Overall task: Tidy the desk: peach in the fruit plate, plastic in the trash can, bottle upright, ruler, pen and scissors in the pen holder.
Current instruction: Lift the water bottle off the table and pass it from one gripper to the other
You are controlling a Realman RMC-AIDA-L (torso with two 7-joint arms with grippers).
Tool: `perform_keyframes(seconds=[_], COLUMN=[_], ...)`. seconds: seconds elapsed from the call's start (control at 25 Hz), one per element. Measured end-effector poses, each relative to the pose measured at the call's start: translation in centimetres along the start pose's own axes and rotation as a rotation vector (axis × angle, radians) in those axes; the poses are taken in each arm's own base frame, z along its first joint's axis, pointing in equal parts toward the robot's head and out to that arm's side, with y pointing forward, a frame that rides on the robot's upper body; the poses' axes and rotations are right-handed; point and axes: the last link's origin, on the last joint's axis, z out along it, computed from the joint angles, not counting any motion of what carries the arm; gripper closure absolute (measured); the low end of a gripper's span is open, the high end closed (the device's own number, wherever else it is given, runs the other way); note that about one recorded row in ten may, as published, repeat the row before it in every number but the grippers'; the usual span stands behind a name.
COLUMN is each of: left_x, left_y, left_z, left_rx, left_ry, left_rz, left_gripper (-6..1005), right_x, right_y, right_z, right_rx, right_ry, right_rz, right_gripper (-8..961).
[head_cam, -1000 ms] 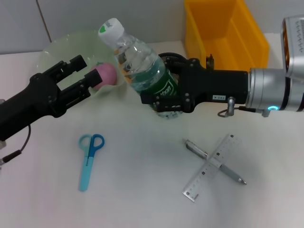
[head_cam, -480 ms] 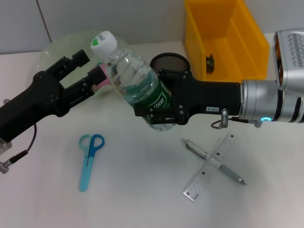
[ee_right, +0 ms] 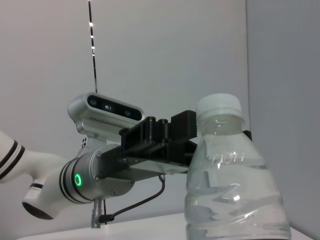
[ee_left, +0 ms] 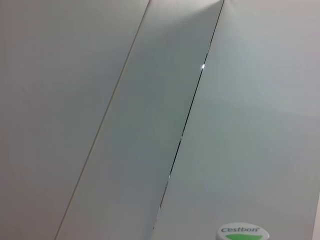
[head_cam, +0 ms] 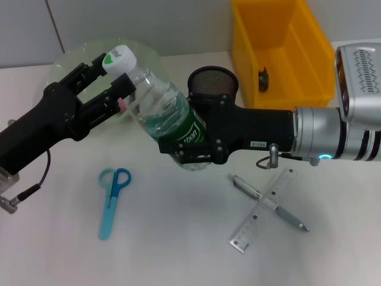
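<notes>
From the head view, the right gripper (head_cam: pixel 191 145) has its fingers clamped on the lower body of the bottle (head_cam: pixel 164 112), which is carried clear of the desk (head_cam: pixel 178 238) and leans with its cap toward 10 o'clock. The left gripper (head_cam: pixel 113 83) waits at that cap with its fingers apart, one on each side of the neck. The step in hand looks like setting the bottle upright. To do it well, the left fingers should close only once the neck is centred between them, and the base should come down flat before either hold lets go.

The fruit plate (head_cam: pixel 71 59) sits right behind the left gripper at 10 o'clock, with the peach (head_cam: pixel 121 105) barely visible through the fingers, so the cap should not swing further that way. The pen holder (head_cam: pixel 213 81) stands just behind the right gripper at 12 o'clock, and the trash can (head_cam: pixel 280 47) lies beyond at 1 o'clock. The open room is the bare desk at 6 o'clock, between the scissors (head_cam: pixel 111 199) at 8 o'clock and the crossed pen (head_cam: pixel 271 204) and ruler (head_cam: pixel 263 210) at 4 o'clock.

The left wrist view shows only the bottle's cap (ee_left: pixel 244 232) before a plain wall.

The right wrist view shows the bottle (ee_right: pixel 231 175) close up and the left gripper (ee_right: pixel 165 137) just behind its neck.
</notes>
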Motion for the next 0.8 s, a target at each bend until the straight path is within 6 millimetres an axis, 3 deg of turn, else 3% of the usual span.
perform_keyframes(seconds=[0.8], left_x=[0.07], left_y=[0.63], left_z=[0.47], left_rx=[-0.05], left_ry=[0.014], left_rz=[0.009], left_gripper=[199], right_x=[0.49], right_y=[0.45], right_z=[0.86], right_rx=[-0.005], right_ry=[-0.019], right_rz=[-0.001], right_gripper=[175])
